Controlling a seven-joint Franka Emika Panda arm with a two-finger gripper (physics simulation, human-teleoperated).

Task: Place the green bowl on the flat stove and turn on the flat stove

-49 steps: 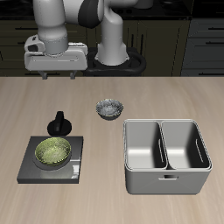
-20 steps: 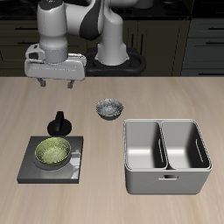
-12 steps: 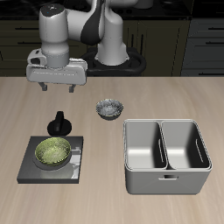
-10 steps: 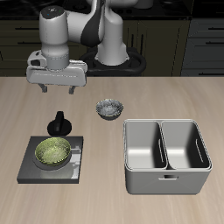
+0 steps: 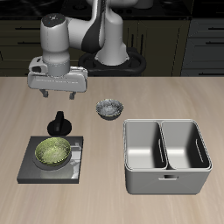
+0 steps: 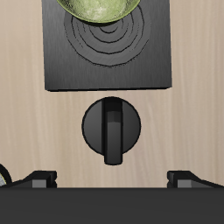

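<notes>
Light wood-grain tabletop (image 5: 105, 144) is seen against a backdrop of dark cabinet fronts with bar handles (image 5: 206, 39); the surface is matte, pale tan, with fine streaking.

Flat dark grey square stove plate with concentric ring marks (image 5: 73, 166) is set near the table's front edge. The small round olive-green bowl with speckled inside (image 5: 54, 152) is seated on the stove plate, over the ring marks. In the wrist view the bowl's rim (image 6: 99, 9) is cut off by the frame edge and the rings (image 6: 107, 39) are partly exposed beside it.

Black round knob with a raised grip bar (image 5: 59, 123) is located on the table just behind the stove plate, apart from it by a thin strip of wood (image 6: 109, 133).

White-and-grey arm's two-finger gripper (image 5: 58, 94) is held in the air above the knob, touching nothing. Fingers are spread wide, with nothing between them; both fingertips (image 6: 37, 179) are seen either side of the knob in the wrist view.

Small grey-white patterned bowl (image 5: 109, 108) is placed mid-table. Grey two-compartment metal tray (image 5: 164, 179) is located beside it, nearer the front edge.
</notes>
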